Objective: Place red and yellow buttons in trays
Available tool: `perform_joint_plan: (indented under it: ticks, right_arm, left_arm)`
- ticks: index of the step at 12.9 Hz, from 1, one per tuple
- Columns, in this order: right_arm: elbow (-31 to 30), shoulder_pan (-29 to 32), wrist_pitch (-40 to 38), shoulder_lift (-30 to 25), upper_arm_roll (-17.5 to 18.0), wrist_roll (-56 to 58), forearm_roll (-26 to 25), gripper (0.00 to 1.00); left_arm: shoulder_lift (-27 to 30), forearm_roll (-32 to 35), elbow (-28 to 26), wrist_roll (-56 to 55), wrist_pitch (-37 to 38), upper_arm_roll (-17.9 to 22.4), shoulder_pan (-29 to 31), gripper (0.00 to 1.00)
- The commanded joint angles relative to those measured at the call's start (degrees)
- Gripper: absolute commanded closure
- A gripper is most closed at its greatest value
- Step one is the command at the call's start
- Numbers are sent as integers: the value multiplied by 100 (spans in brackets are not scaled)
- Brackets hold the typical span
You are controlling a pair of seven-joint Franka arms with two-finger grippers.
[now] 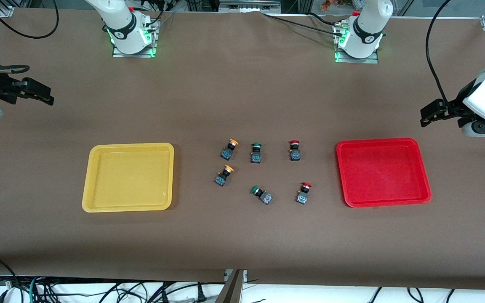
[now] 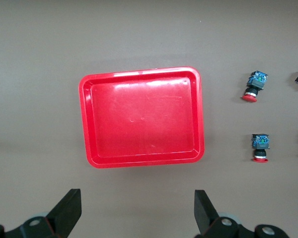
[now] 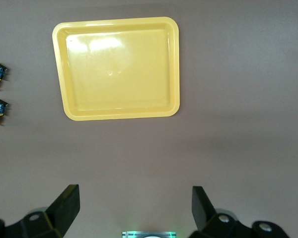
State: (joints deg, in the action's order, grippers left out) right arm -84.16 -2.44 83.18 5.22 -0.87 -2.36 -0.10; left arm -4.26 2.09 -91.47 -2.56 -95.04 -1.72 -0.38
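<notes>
Above the table, left end effector and right end effector gape wide, holding nothing.

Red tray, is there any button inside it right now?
No, the red tray is bare inside; both red buttons lie on the table beside it.

Six buttons lie on the table between two trays.

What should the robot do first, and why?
Probably lower the open left pincer onto the red button closest to the red tray. Both trays hold nothing, all six buttons sit between them, and the open right pincer waits near the yellow tray.
</notes>
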Motion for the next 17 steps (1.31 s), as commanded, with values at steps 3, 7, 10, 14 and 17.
perform_joint_plan:
  ticks: [3, 7, 10, 14, 17]
  right_arm:
    - [137, 51, -56, 50, 43, 8, 54, 0]
    - [137, 51, -56, 41, 43, 16, 54, 0]
    - [137, 51, -47, 41, 43, 16, 45, 0]
    - [137, 51, -47, 41, 43, 16, 45, 0]
    - [137, 51, -39, 41, 43, 16, 54, 0]
  left_arm:
    - [-31, 72, 76, 63, -49, 49, -50, 0]
    - [-23, 72, 76, 63, -137, 32, -50, 0]
    - [-14, 63, 76, 54, -137, 5, -50, 0]
    - [4, 63, 76, 54, -137, 14, -50, 0]
    - [13, 63, 76, 63, -129, 14, -50, 0]
